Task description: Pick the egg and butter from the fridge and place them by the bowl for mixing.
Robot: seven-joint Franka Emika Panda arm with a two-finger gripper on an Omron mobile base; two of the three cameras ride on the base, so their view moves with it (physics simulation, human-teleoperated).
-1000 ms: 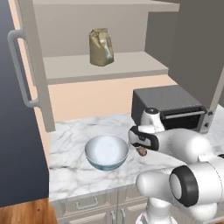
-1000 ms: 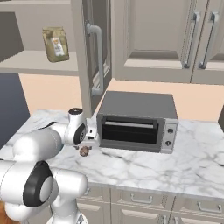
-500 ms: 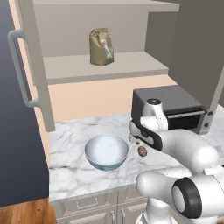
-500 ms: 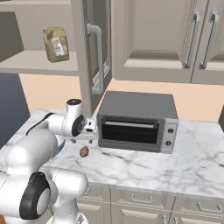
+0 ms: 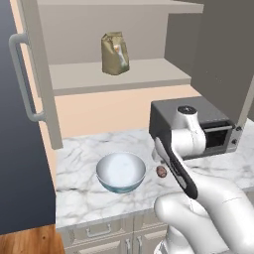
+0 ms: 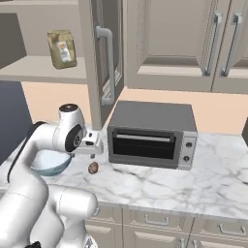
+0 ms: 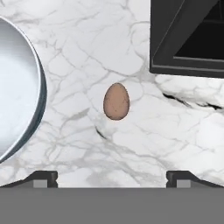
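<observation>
Left base view: My arm rises from the lower right and reaches over the marble counter (image 5: pixel 84 193). The bowl (image 5: pixel 121 171) stands on the counter, upright, its pale inside showing. The egg (image 5: pixel 161 171) lies on the counter just beside the bowl, on its right, apart from the rim. My wrist stands above the egg, in front of the toaster oven (image 5: pixel 218 130). A brown paper bag (image 5: pixel 115 53) stands on the open shelf above. A cupboard door with a grey bar handle (image 5: pixel 22 74) hangs open at the left.

Right base view: My arm rises from the lower left. My gripper (image 6: pixel 92 154) hangs above the egg (image 6: pixel 93 167) and clear of it. The egg rests on the counter (image 6: pixel 193 179) between the bowl (image 6: pixel 48 163) and the toaster oven (image 6: pixel 152 134). My arm hides part of the bowl. The bag (image 6: pixel 62 49) stands on the shelf at upper left.

Hand view: My gripper (image 7: pixel 112 177) looks straight down at the counter (image 7: pixel 131 43). My two fingertips (image 7: pixel 41 177) stand far apart at the lower edge, jaws wide, nothing between them. The egg (image 7: pixel 116 101) lies on the marble beyond them, untouched. The bowl (image 7: pixel 26 96) fills the left edge, near the egg but not touching it. The dark front of the toaster oven (image 7: pixel 188 39) occupies the upper right.
</observation>
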